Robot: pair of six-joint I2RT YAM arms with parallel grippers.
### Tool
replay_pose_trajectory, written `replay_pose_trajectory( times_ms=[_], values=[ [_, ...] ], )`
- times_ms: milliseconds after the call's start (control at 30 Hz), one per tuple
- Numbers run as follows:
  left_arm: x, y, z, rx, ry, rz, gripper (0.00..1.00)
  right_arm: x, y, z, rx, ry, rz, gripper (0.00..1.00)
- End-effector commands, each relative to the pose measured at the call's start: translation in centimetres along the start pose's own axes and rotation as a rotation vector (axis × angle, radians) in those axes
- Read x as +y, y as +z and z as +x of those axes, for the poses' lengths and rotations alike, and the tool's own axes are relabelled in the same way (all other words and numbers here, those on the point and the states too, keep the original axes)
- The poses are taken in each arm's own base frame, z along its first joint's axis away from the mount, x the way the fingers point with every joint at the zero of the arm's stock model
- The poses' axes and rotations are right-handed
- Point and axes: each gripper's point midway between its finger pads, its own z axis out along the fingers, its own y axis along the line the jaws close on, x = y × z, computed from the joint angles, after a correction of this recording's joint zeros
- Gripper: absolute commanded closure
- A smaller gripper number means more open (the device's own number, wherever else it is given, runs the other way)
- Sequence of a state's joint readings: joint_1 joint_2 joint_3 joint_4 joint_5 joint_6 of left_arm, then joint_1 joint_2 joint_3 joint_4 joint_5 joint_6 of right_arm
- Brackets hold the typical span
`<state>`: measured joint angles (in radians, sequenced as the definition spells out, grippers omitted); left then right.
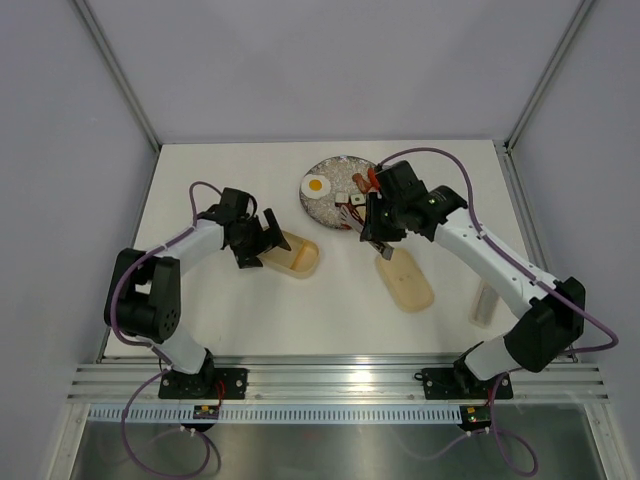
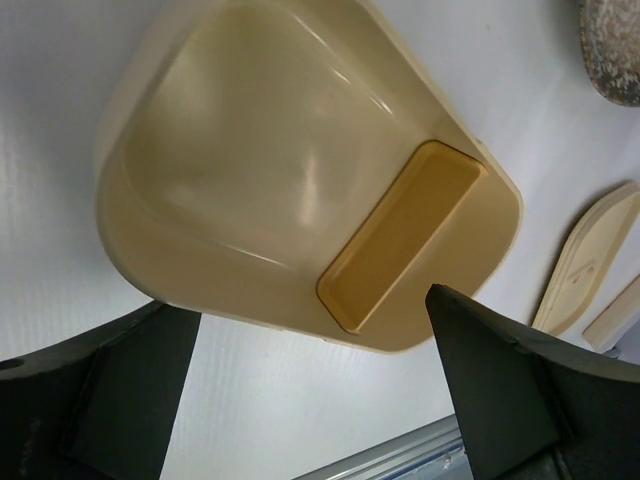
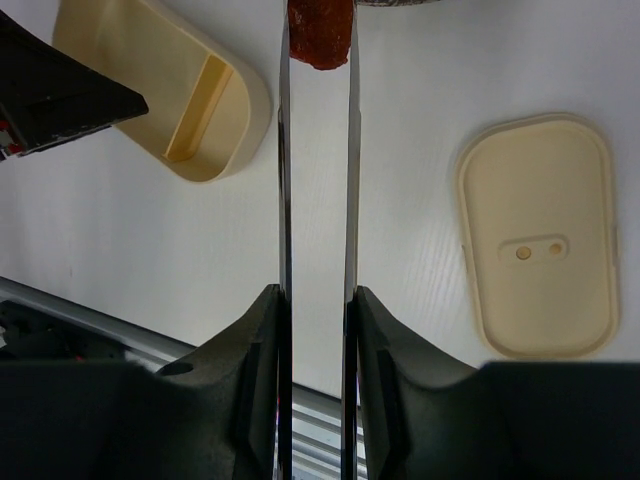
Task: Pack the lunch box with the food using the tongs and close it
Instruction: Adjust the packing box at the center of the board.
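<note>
Tongs [image 3: 284,200], slim polished metal, nipping reddish sausage [image 3: 320,35], clamped in right gripper [image 3: 317,295]; left gripper [image 2: 312,300] apart, facing glossy lunch box [image 2: 250,150]

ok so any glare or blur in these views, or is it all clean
Top external: even light, sharp, only soft shadows on the table. Left wrist: a pale glare patch on the lunch box floor, the near dark fingers soft. Right wrist: the tongs glint, the red food piece at their tips looks slightly soft, the lid is crisp.
</note>
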<state>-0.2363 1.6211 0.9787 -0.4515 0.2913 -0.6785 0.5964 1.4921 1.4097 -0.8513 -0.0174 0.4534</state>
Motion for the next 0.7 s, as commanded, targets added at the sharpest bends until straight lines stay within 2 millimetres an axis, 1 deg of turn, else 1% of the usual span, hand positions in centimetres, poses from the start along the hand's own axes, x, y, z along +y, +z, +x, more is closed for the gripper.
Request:
replay_pose_trajectory(
  times_ms=[0, 33, 100, 133, 167, 200, 267, 367, 467, 500, 533, 667],
  values=[
    [-2.2, -1.1, -0.7, -0.057, 0.012, 0.071, 0.01, 2.8, -2.5, -2.2, -0.140, 0.095, -0.116, 0.78],
    [-2.4, -1.0, -0.6, -0.059, 0.014, 0.076, 0.01, 2.8, -2.3, -1.7, -0.132, 0.108, -0.116, 0.78],
    [-2.5, -0.8, -0.2, -0.054, 0.013, 0.074, 0.01, 3.4, -2.7, -1.8, -0.152, 0.141, -0.148, 0.78],
    [-2.7, -0.8, -0.2, -0.057, 0.016, 0.080, 0.01, 3.6, -2.7, -1.4, -0.150, 0.161, -0.158, 0.78],
    [-2.9, -0.6, 0.0, -0.056, 0.020, 0.083, 0.01, 4.1, -2.7, -1.4, -0.159, 0.169, -0.176, 0.78],
    [-3.0, -0.5, 0.1, -0.051, 0.015, 0.087, 0.01, 4.1, -2.5, -1.1, -0.157, 0.178, -0.174, 0.78],
    [-3.3, -0.3, 0.2, -0.045, 0.017, 0.093, 0.01, 4.7, -2.4, -0.8, -0.156, 0.189, -0.191, 0.78],
    [-3.9, -0.5, 0.4, -0.052, 0.034, 0.104, 0.01, 4.8, -2.2, -0.5, -0.156, 0.195, -0.189, 0.78],
    [-4.5, -0.6, 0.8, -0.051, 0.035, 0.122, 0.01, 4.5, -2.4, -0.6, -0.172, 0.196, -0.181, 0.78],
    [-4.9, -0.6, 1.2, -0.045, 0.032, 0.134, 0.01, 4.0, -2.4, -0.8, -0.190, 0.199, -0.156, 0.78],
    [-5.3, -0.5, 1.3, -0.048, 0.035, 0.150, 0.01, 4.0, -2.9, -1.1, -0.204, 0.193, -0.158, 0.77],
    [-7.3, -0.2, 2.3, -0.042, 0.058, 0.198, 0.01, 3.3, -3.2, -1.2, -0.212, 0.179, -0.123, 0.77]
  ],
)
